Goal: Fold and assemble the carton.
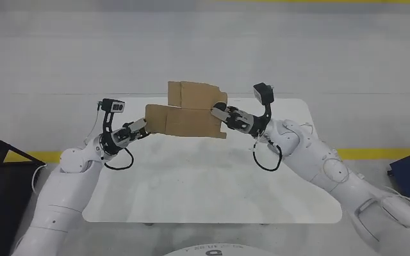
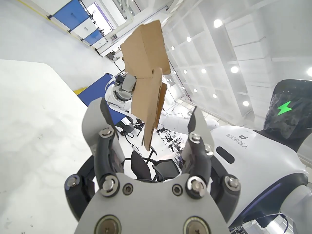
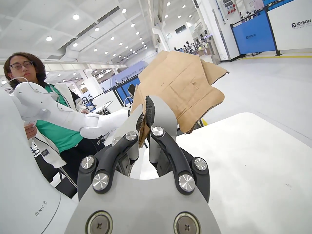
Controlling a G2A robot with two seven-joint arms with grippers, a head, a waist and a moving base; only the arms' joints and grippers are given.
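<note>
Partly folded brown carton [image 1: 186, 118] held in air above white table [image 1: 192, 185], toward its far side. R gripper [image 3: 143, 109] clamped tight on one end. L gripper [image 2: 149, 105] spread wide at opposite end, cardboard edge btw its fingers, not touching them.

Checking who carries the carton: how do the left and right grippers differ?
The left gripper has its jaws spread wide, clamping nothing; the right gripper has its jaws shut on an edge of the carton. The right gripper carries the carton; the left gripper only faces its other end. Both hover above the table.
</note>
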